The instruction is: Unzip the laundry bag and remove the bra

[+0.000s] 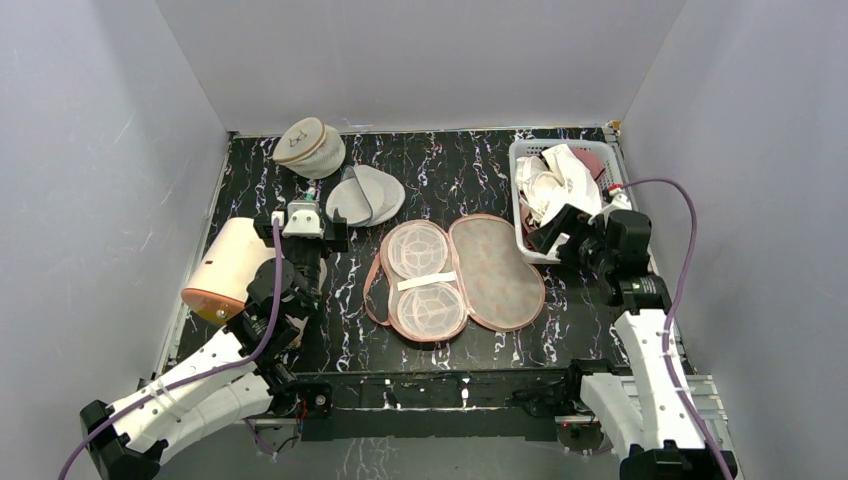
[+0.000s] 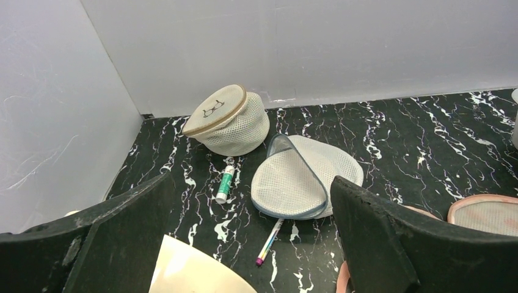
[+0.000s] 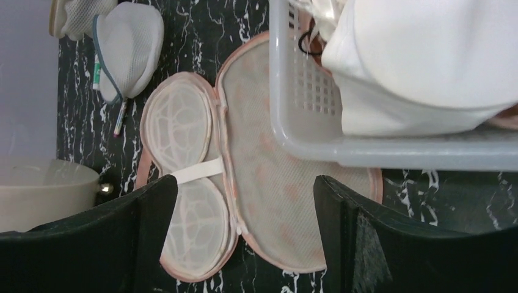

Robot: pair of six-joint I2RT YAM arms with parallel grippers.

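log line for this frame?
laundry bag: unzipped, open flat | bra: in basket | left gripper: open | right gripper: open

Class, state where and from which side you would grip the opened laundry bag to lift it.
Pinch the middle seam of the laundry bag, coming straight down. It lies open and flat, so the sides offer nothing; the fold between halves probably bunches best.

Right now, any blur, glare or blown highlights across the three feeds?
Top external: even light, sharp, laundry bag crisp, no glare. Left wrist: left gripper's fingers dark and soft up close, table beyond in focus. Right wrist: white fabric in the basket nearly blown out, right gripper's fingers soft.
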